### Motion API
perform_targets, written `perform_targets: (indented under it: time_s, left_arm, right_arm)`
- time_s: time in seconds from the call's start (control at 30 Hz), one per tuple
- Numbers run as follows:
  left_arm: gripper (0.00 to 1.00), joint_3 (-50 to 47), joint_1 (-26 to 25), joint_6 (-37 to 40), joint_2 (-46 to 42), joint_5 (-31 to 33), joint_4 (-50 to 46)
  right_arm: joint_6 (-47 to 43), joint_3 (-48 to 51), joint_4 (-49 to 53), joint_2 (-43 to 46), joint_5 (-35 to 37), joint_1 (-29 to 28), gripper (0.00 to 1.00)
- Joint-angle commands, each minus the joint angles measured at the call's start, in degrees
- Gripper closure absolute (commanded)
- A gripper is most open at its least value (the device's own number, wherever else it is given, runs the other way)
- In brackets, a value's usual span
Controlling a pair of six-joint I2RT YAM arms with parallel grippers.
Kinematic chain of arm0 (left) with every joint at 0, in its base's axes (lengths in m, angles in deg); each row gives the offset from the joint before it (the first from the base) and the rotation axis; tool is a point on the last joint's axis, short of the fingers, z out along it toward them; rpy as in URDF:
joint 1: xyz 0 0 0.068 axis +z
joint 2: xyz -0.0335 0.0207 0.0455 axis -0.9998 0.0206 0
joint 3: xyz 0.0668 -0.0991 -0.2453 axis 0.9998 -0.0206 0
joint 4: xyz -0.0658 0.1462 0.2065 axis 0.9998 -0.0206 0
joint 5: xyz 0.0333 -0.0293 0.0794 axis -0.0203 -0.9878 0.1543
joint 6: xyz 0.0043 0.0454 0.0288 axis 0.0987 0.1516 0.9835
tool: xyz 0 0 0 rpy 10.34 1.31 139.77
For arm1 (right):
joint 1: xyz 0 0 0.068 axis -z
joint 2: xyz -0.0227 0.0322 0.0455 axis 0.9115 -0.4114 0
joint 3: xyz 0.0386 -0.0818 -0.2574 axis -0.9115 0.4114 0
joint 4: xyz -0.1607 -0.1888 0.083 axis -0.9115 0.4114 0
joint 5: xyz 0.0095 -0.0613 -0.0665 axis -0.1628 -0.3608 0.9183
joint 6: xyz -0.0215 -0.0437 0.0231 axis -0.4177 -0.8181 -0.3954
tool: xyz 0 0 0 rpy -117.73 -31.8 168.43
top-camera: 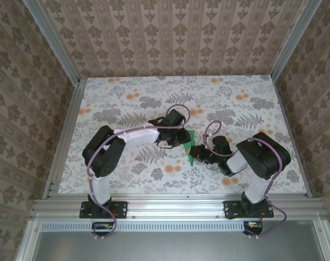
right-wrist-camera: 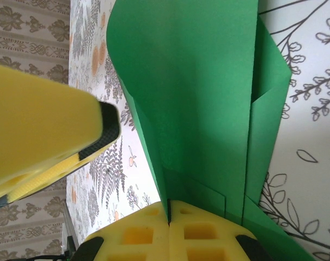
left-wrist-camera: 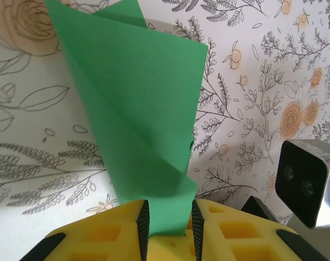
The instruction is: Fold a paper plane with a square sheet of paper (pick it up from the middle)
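Clearance for creasing seems the reason the square sheet of paper is held up off the bench, midway between the arms. The right pincer is clamped shut on its lower edge; the left pincer has jaws apart, flanking a folded edge, seemingly not yet pinching it

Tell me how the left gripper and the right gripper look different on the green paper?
The left gripper has its jaws standing apart, with the green paper rising up between them. The right gripper has its jaws pressed together, pinching the paper. Seen from above, the left gripper sits farther back on the table, and the right gripper sits nearer the front. Both are yellow, and both meet at the same paper.
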Motion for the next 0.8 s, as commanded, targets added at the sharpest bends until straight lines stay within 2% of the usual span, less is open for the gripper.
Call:
perform_targets:
  time_s: [0.0, 0.13, 0.23, 0.53, 0.63, 0.77]
  left_arm:
    - [0.71, 2.2, 0.8, 1.5, 2.1, -1.8, 1.1]
    - [0.71, 3.1, 1.0, 1.8, 3.5, -2.3, 1.1]
    - [0.71, 3.6, 0.9, 1.9, 4.3, -2.8, 1.3]
    - [0.72, 4.4, 0.9, 2.1, 5.3, -4.0, 1.6]
    - [0.72, 4.7, 1.0, 2.2, 5.5, -4.4, 1.7]
    - [0.73, 5.1, 1.0, 2.2, 5.9, -5.1, 1.9]
  right_arm:
    - [-0.3, -0.5, 5.7, 1.0, 0.0, 0.4, 0.93]
    - [-2.7, -1.2, 11.8, 4.5, 0.5, 0.3, 0.89]
    - [-4.8, -1.9, 17.5, 7.4, 1.5, 0.4, 0.79]
    - [-12.3, -4.4, 34.3, 16.7, 4.7, 0.0, 0.68]
    - [-16.5, -5.9, 41.6, 20.5, 6.8, -0.5, 0.63]
    - [-22.1, -8.6, 52.3, 25.3, 13.9, -2.5, 0.57]
